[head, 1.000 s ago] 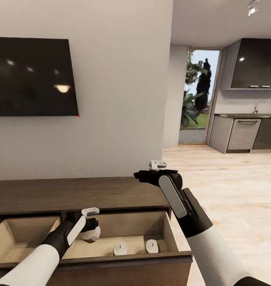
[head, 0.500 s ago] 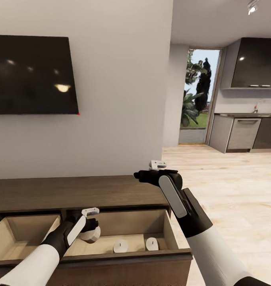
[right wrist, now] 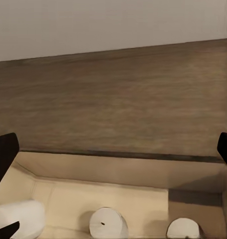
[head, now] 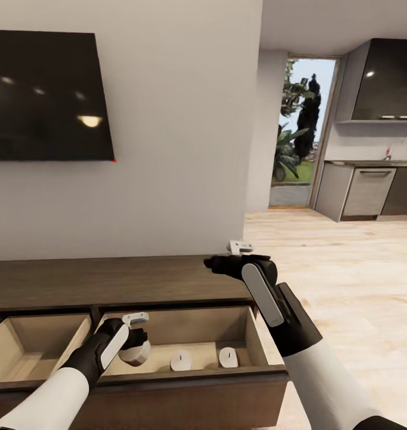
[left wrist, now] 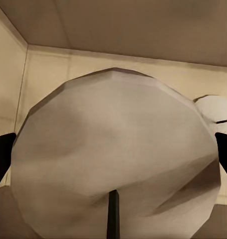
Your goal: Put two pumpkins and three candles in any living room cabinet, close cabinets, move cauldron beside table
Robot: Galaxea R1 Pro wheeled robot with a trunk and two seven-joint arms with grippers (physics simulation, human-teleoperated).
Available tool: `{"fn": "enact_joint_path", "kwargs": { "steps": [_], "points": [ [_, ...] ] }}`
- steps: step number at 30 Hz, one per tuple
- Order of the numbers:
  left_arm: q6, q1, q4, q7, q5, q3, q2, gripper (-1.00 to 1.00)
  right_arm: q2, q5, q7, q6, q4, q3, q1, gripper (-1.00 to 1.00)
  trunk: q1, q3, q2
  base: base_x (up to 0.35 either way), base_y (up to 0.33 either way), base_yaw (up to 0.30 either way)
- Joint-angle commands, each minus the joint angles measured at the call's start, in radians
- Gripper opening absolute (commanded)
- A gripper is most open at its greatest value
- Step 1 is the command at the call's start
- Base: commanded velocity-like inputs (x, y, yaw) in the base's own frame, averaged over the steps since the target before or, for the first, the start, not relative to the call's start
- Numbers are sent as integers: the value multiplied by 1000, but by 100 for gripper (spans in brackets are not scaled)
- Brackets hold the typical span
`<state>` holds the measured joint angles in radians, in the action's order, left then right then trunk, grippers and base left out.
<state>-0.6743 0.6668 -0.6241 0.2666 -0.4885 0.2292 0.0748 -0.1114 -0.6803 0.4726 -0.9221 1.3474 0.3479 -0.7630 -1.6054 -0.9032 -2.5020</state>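
Observation:
The dark-brown cabinet (head: 108, 280) stands against the wall with two light tan drawers pulled open. My left gripper (head: 135, 351) reaches into the right-hand drawer, shut on a pale beige candle (head: 136, 353) that looms large between the fingers as candle (left wrist: 113, 159). Two more candles (head: 181, 360) (head: 228, 357) lie on the drawer floor beside it, seen again as candles (right wrist: 108, 222) (right wrist: 183, 229). My right gripper (head: 214, 263) hovers open above the cabinet top with nothing in it. The pumpkins, the cauldron and the table are out of view.
A black TV (head: 45, 95) hangs on the wall above the cabinet. To the right lies open wood floor (head: 347, 280) leading to a kitchen with grey units (head: 367, 191) and a glass door (head: 299, 131). The left drawer (head: 30, 349) holds nothing visible.
The whole head picture has shifted, so the camera has moved. Both arms keep nearly the same pose, the left still holding its candle in the drawer.

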Motion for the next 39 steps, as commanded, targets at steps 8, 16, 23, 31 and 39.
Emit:
{"fn": "enact_joint_path", "kwargs": {
  "steps": [8,16,23,31,39],
  "points": [
    [-2,1,-2,9,-9,7,2,-100,129,-44,-264,7,-54,-69,-1,100,0,-1,-1,0,0,0],
    [-2,0,-2,9,-9,6,2,-100,166,-50,-484,30,-121,-162,-1,100,-1,-9,-1,0,0,0],
    [-2,0,-2,10,-9,6,2,-100,178,-46,-650,28,-128,-165,-1,100,-3,-32,-3,0,0,0],
    [-2,0,-2,11,-7,5,2,-100,179,-44,-670,29,-128,-164,-1,100,-3,-32,-3,2,0,0],
    [-2,2,-2,11,-10,3,2,-100,179,-42,-670,30,-128,-164,-1,100,-3,-32,-3,155,0,0]
  ]
}}
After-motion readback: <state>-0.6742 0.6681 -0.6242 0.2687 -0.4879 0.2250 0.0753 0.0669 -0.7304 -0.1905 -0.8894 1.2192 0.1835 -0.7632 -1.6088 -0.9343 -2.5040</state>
